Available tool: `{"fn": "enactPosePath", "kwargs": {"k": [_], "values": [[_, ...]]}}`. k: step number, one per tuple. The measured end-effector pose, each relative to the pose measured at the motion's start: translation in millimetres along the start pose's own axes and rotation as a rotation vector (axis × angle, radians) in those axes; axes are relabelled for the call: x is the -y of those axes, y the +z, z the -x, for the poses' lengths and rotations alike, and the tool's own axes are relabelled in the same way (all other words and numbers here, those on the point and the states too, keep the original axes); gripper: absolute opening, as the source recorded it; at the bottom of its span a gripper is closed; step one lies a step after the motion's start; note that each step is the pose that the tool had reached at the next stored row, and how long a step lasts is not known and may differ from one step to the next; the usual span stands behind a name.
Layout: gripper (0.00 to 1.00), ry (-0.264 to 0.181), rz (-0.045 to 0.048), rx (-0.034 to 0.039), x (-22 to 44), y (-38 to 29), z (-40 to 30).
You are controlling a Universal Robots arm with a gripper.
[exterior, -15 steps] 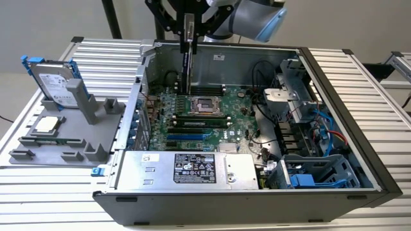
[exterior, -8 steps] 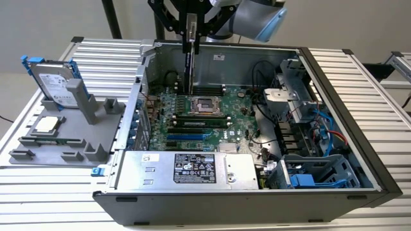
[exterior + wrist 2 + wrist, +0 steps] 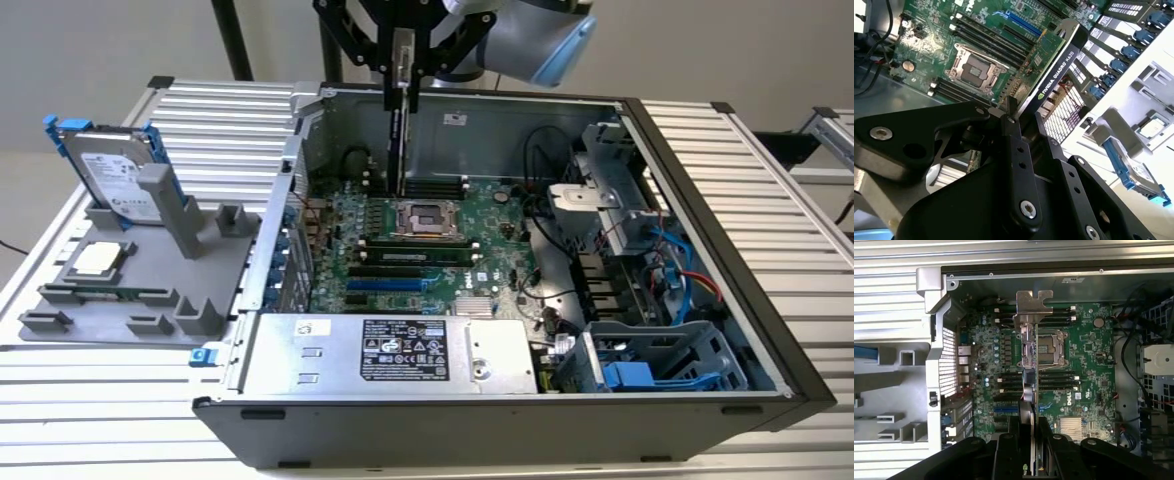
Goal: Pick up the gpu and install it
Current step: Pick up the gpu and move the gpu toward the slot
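Above the motherboard (image 3: 414, 240) | I have the gripper (image 3: 400, 95) clamped on the graphics card (image 3: 396, 150), held upright | pickup done, seating in its slot left.

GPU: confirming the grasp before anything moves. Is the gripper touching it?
Touching. In the second wrist view the gripper clamps the near end of the gpu from both sides.

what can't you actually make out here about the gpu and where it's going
Exterior view: the gpu hangs edge-on from the gripper, so its faces are hidden; the arm is cut off by the top edge.
First wrist view: the card covers the motherboard strip beneath it.
Second wrist view: the jaws hide the card's held end.
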State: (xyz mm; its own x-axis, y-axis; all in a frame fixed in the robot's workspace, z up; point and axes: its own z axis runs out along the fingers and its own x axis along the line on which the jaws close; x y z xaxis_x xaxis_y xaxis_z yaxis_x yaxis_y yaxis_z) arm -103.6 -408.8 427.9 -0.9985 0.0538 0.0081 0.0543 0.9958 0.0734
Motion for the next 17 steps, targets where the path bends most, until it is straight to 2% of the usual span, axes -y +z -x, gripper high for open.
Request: {"fn": "enactPosePath", "kwargs": {"k": [17], "values": [[0.00,0.000,-0.0003,-0.0001,-0.1,-0.4,1.1]]}}
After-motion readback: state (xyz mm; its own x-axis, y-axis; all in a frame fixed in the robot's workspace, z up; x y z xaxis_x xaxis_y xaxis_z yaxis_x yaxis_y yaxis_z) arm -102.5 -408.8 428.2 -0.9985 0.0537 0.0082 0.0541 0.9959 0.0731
